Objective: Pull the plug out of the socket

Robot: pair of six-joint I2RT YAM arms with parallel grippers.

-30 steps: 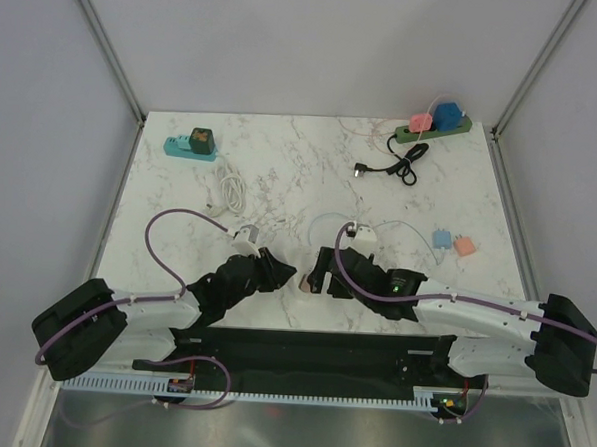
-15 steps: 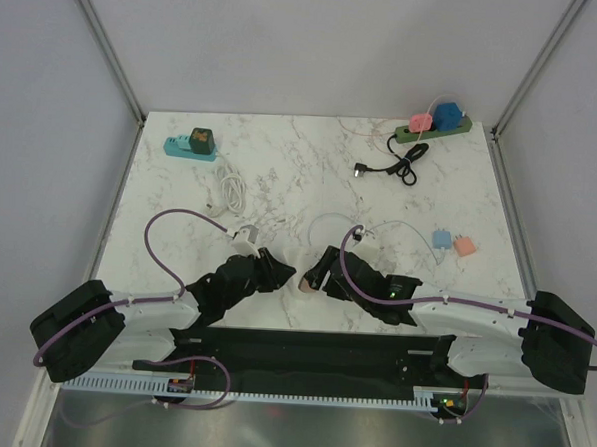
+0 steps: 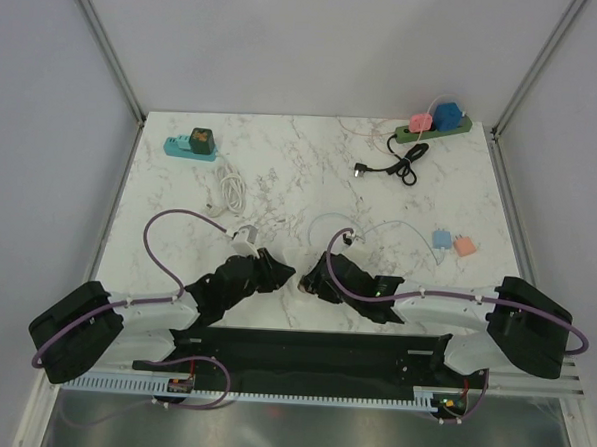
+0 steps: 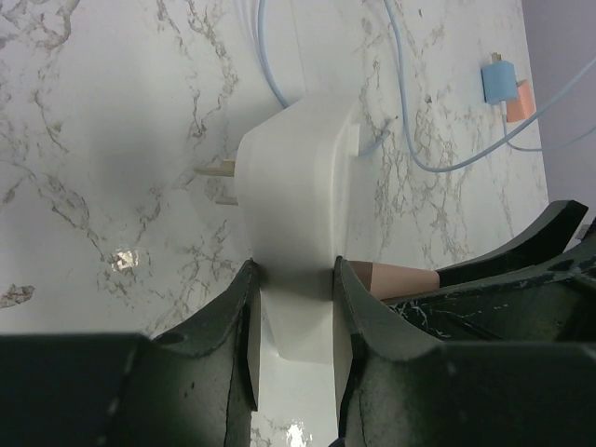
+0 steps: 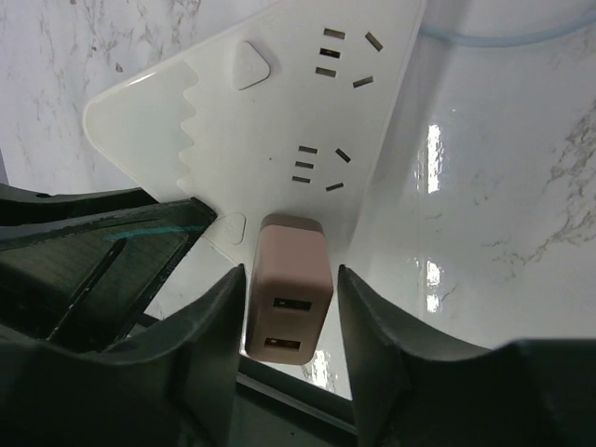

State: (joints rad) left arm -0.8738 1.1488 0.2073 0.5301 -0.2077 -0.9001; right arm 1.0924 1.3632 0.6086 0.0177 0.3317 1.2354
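A white socket strip (image 5: 279,112) is held up over the marble table. A pink two-port USB plug (image 5: 291,250) sits in the strip's near end. My left gripper (image 4: 295,279) is shut on the strip's white body (image 4: 293,186), and the pink plug (image 4: 400,277) shows just to its right. My right gripper (image 5: 291,291) is open, with one finger on each side of the plug and a small gap on both sides. In the top view the two grippers meet near the table's front middle, the left (image 3: 286,275) and the right (image 3: 314,279), and the strip shows between them.
A teal socket with a dark plug (image 3: 191,143) and a white cable (image 3: 230,190) lie at the back left. A green strip with pink and blue plugs (image 3: 434,125) and a black cable (image 3: 396,169) lie at the back right. Small blue and orange adapters (image 3: 453,242) lie on the right.
My right arm has moved left toward the left gripper, so its fingers now sit around the pink plug. The left arm has hardly moved.
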